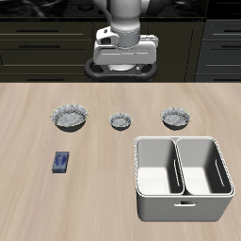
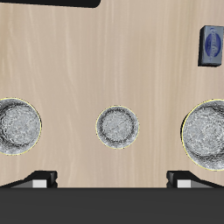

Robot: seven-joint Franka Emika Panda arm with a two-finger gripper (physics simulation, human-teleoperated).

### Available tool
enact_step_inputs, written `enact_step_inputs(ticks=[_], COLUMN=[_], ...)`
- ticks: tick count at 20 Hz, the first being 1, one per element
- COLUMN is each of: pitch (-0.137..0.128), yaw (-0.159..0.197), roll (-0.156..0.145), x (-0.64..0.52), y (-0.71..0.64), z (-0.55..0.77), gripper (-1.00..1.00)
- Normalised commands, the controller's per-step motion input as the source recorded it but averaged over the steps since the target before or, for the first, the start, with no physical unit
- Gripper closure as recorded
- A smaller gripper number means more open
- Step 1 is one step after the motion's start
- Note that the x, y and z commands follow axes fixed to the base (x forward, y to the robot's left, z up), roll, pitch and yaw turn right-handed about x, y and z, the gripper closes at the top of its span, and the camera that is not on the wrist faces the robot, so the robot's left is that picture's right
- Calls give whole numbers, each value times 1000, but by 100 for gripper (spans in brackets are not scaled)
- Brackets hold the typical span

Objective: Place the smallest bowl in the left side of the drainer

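Nearest the table's front edge sits the drainer (image 1: 183,177), two compartments. Near it lies one small blue box (image 1: 61,162). Farther back, three bowls stand in a row well apart: the smallest bowl (image 1: 120,120) between the widest bowl (image 1: 70,116) and the mid-sized bowl (image 1: 174,117). At the back edge the arm is raised, pointing down; its gripper (image 1: 122,66) hangs spread apart, holding nothing.

Your robot arm sits high up at the back of the tabletop. Its white wrist points down. Your claw (image 1: 120,68) hangs up in the air and holds nothing. From the front you cannot see its fingers well, because they blend into the dark ring behind them. In the wrist view, two dark fingertips (image 2: 37,180) sit far apart, so your claw is wide.
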Motion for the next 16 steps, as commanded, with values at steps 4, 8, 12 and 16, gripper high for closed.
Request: enact_step_inputs(ticks=[4,8,12,16], pitch=[0,-4,9,25], yaw=[-4,-6,-1,-20], roll=[11,8,-2,-3], x=[-2,12,114,79], y=[39,22,-34,24], z=[-185,-206,-354,-400], gripper=[-100,-100,-100,-100])
